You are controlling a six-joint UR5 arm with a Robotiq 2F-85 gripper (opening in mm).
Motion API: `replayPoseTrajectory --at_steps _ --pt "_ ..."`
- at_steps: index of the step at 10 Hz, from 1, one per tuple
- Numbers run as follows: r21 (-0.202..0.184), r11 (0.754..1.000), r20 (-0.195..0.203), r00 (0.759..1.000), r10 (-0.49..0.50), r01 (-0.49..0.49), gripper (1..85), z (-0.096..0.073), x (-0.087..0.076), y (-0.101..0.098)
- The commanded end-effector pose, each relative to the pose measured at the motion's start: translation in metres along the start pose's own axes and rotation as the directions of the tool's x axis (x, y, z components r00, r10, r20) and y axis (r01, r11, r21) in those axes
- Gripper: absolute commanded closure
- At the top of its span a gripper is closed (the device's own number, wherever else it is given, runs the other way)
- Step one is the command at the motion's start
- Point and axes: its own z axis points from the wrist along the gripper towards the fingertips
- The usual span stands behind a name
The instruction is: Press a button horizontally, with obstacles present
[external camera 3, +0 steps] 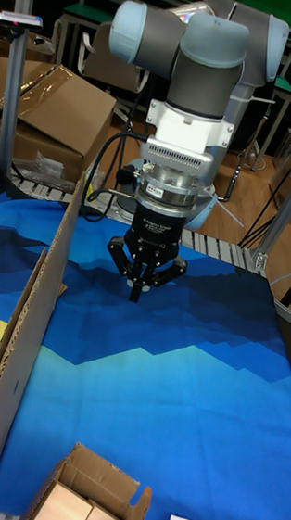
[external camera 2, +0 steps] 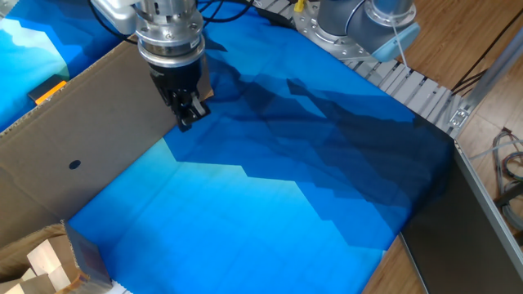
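Observation:
The button (external camera 2: pixel 47 90) is a small yellow-orange box with a black part, lying at the far left behind the obstacles. Only its top shows over the edge. The obstacles are one large brown cardboard sheet (external camera 2: pixel 90 139) standing upright on the blue cloth, with a small dark dot (external camera 2: pixel 74 164). In the tall fixed view the same sheet (external camera 3: pixel 31 325) runs along the left edge. My gripper (external camera 2: pixel 187 116) (external camera 3: pixel 135 293) points down just in front of the sheet's right end, on the side away from the button. Its fingertips touch each other, shut on nothing.
A blue patterned cloth (external camera 2: pixel 270 188) covers the table. An open cardboard box of wooden blocks (external camera 2: pixel 45 261) (external camera 3: pixel 80 506) stands at the near corner. A ribbed metal rail (external camera 2: pixel 409 82) and the robot base (external camera 2: pixel 368 20) are at the far right.

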Motion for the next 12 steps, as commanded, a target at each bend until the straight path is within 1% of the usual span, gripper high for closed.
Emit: replayPoseTrajectory --at_steps 1,3,4,5,6,7,8,9,11,12 --pt "-0.023 0.999 0.043 0.999 0.031 -0.03 84.7 -0.002 -0.012 0.005" --pt "-0.007 1.0 0.068 0.997 0.031 -0.031 84.7 -0.002 -0.018 0.001" --pt "-0.012 1.0 0.082 0.996 0.023 -0.022 84.7 -0.002 -0.022 0.002" --pt "-0.011 1.0 0.085 0.996 0.018 -0.017 84.7 -0.002 -0.022 0.002" --pt "0.007 1.0 0.078 0.997 0.007 -0.007 84.7 -0.002 -0.02 -0.003" --pt "0.038 0.999 0.066 0.998 -0.011 0.008 84.7 -0.002 -0.018 -0.01" --pt "0.05 0.999 0.035 0.999 -0.023 0.021 84.7 -0.002 -0.01 -0.014" --pt "0.052 0.998 0.024 0.999 -0.03 0.028 84.7 -0.003 -0.007 -0.015" --pt "0.072 0.996 0.009 0.999 -0.043 0.043 84.7 -0.02 -0.005 -0.029" --pt "0.078 0.995 -0.008 0.998 -0.056 0.057 84.7 -0.031 -0.006 -0.038"
